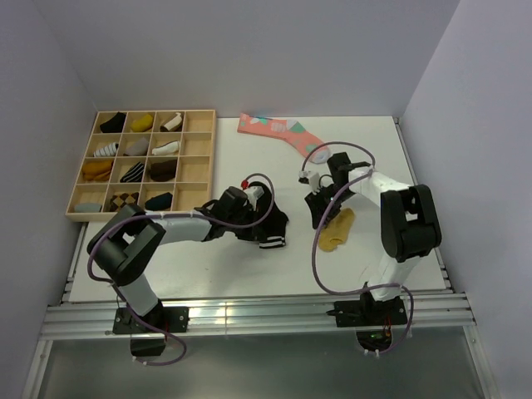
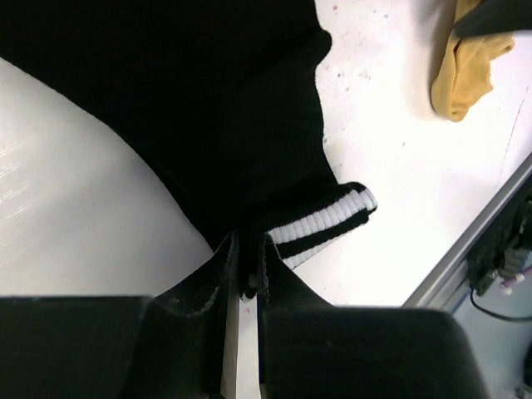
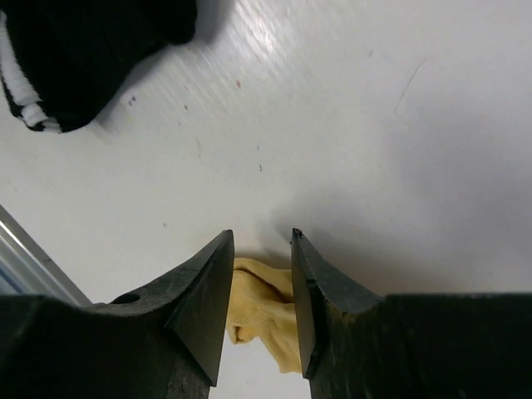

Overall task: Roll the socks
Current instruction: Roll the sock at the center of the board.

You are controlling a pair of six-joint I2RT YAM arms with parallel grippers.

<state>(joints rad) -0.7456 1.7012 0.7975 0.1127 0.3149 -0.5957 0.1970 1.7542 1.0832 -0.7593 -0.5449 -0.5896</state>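
Note:
The black crew sock (image 1: 272,226) with two white cuff stripes lies bunched at the table's middle. My left gripper (image 1: 249,221) is shut on its fabric next to the cuff; the left wrist view shows the pinch (image 2: 247,243) and the sock (image 2: 208,100) spreading beyond it. The mustard-tan ankle sock (image 1: 339,229) lies to the right. My right gripper (image 1: 321,216) is at its near-left end. In the right wrist view the jaws stand narrowly apart (image 3: 262,237) with the tan sock (image 3: 262,312) bunched between them, not yet held.
A wooden compartment tray (image 1: 199,146) of rolled socks stands at the back left. The long pink sock (image 1: 278,130) lies at the back centre. The metal rail (image 1: 249,312) runs along the table's front edge. Loose purple cables hang over both arms.

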